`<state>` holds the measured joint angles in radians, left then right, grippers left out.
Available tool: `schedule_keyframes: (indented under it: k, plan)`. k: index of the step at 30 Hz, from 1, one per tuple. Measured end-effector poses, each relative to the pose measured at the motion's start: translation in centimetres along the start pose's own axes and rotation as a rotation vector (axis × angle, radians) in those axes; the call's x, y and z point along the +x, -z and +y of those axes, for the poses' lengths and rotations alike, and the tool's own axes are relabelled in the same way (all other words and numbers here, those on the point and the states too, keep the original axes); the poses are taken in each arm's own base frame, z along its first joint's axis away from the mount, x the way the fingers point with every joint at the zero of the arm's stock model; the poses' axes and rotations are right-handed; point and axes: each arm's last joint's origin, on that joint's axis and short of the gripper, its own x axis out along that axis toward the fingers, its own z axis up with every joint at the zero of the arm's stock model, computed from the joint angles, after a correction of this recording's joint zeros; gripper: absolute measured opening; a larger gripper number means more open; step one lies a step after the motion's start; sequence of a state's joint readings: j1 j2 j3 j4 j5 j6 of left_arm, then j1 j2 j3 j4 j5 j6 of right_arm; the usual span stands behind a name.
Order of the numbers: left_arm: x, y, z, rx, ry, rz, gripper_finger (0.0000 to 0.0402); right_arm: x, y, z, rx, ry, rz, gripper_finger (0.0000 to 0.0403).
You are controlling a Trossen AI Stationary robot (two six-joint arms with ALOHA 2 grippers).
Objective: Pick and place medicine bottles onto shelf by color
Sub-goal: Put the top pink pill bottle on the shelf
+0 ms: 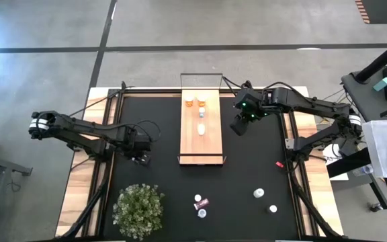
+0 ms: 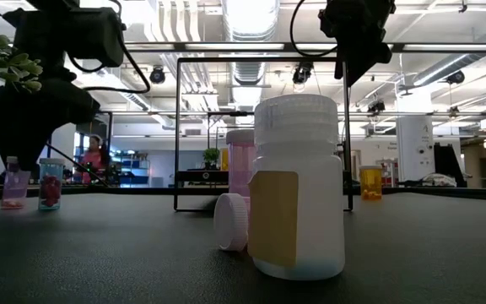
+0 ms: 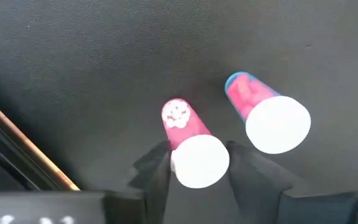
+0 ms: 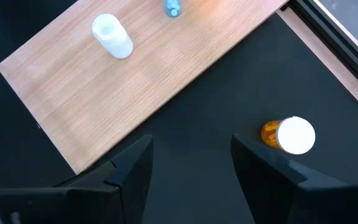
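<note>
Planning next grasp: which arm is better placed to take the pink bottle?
Left. Its gripper already straddles the pink bottle, jaws open either side of the cap. The right gripper hangs beside the shelf, across the table.

black mat (image 1: 153, 175), bushy green plant (image 1: 138, 210)

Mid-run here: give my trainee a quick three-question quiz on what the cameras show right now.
1. True or false: the right end effector grips a bottle.
2. The left end effector is at a bottle of which colour? A pink, B white, C orange.
3. How many bottles does the left wrist view show?
Key: 1 false: it is open and empty, and the orange white-capped medicine bottle stands apart on the black mat. 2 A. 3 two: the pink white-capped bottle and the blue white-capped bottle.
</note>
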<state>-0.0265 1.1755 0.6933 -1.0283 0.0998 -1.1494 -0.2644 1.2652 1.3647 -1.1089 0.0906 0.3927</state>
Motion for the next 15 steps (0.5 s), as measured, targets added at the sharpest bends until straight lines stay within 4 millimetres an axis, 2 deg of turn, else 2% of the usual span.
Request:
schedule_keyframes:
  k: [6, 15]
  plan:
    - [0.00, 0.00, 0.01, 0.000, -0.001, -0.002, 0.0100, -0.01, -0.01, 0.00, 0.000, 0.000, 0.000, 0.0205]
    - [-0.90, -0.41, -0.02, -0.013, -0.037, -0.067, 0.0108, 0.00, -0.01, 0.00, 0.000, 0.000, 0.000, 0.0205]
